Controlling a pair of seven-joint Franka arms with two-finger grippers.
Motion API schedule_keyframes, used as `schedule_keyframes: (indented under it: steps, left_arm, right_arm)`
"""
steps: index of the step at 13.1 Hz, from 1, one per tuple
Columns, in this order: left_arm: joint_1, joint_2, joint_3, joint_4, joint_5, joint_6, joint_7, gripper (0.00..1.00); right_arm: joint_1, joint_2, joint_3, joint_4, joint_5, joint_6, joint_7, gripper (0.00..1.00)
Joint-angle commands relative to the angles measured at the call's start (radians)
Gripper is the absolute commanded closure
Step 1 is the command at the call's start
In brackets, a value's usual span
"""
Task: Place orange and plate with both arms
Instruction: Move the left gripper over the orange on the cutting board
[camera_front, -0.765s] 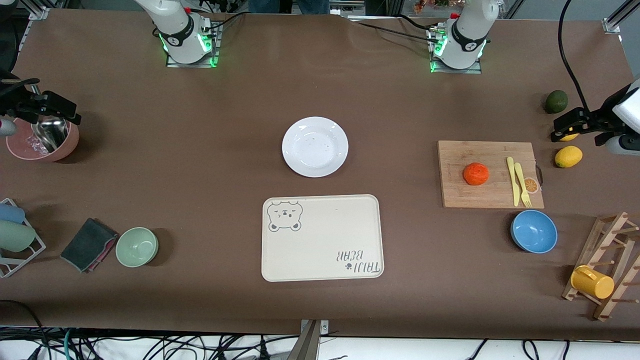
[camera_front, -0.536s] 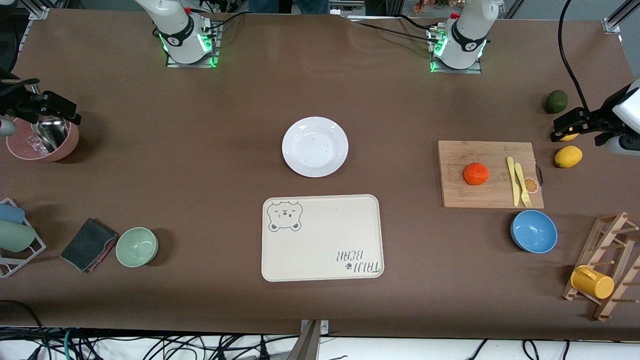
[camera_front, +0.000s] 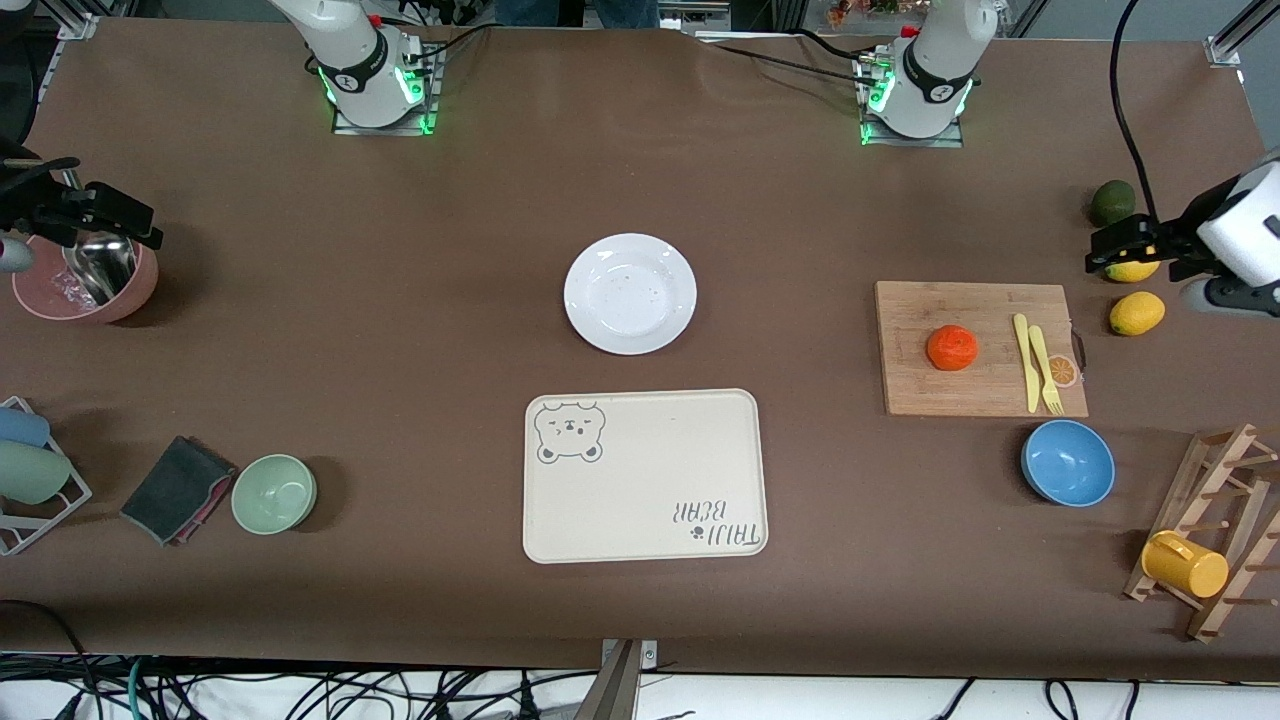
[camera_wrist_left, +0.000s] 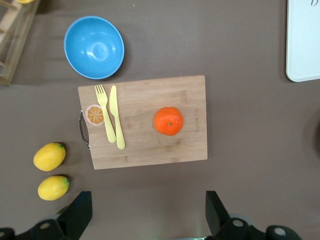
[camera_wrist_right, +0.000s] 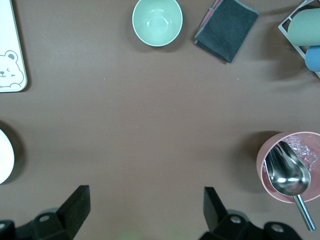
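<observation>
While the front view hides finger spread, wrist views show left gripper (camera_wrist_left: 145, 212) and right gripper (camera_wrist_right: 145, 210) released; orange (camera_front: 951, 347) on cutting board (camera_front: 930, 390), plate (camera_front: 630, 293) mid-surface.

**A brown surface under even light**

The surface (camera_front: 400, 330) is wide and covered with a matte brown sheet, which lies flat and smooth. The light is even and comes from above, so the shadows on the sheet are short and soft. Along the lower edge of the front view, a white floor (camera_front: 850, 700) shows, with many black and green cables (camera_front: 300, 695) lying in a tangle. At the 2 upper corners, silver metal frame profiles (camera_front: 1235, 35) stand. A thick black cable (camera_front: 1125, 90) hangs down over the surface at the left arm's end.
</observation>
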Motion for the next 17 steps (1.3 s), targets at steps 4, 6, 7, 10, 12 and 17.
schedule_keyframes:
  steps: [4, 6, 7, 10, 12, 17]
  left_arm:
    - [-0.01, 0.091, -0.009, 0.006, -0.027, 0.012, 0.02, 0.0]
    - [-0.011, 0.125, -0.012, -0.012, -0.005, 0.053, 0.025, 0.0]
    - [-0.028, 0.146, -0.022, -0.017, 0.056, 0.056, 0.027, 0.0]
    - [-0.053, 0.16, -0.039, -0.053, 0.103, 0.062, 0.027, 0.0]
    - [-0.044, 0.159, -0.039, -0.136, 0.059, 0.139, 0.031, 0.0]
    - [-0.045, 0.188, -0.039, -0.381, 0.021, 0.482, 0.073, 0.0]
  right_arm:
    - [-0.003, -0.028, 0.002, -0.021, 0.009, -0.006, 0.003, 0.0]
    - [-0.003, -0.026, 0.002, -0.021, 0.011, -0.006, 0.003, 0.0]
    - [-0.003, -0.026, 0.002, -0.021, 0.011, -0.008, 0.003, 0.0]
    - [-0.003, -0.026, 0.004, -0.021, 0.009, -0.006, 0.001, 0.0]
    - [-0.003, -0.026, 0.018, -0.021, 0.011, -0.006, 0.001, 0.0]
    - [-0.003, -0.026, 0.016, -0.019, 0.011, -0.008, 0.001, 0.0]
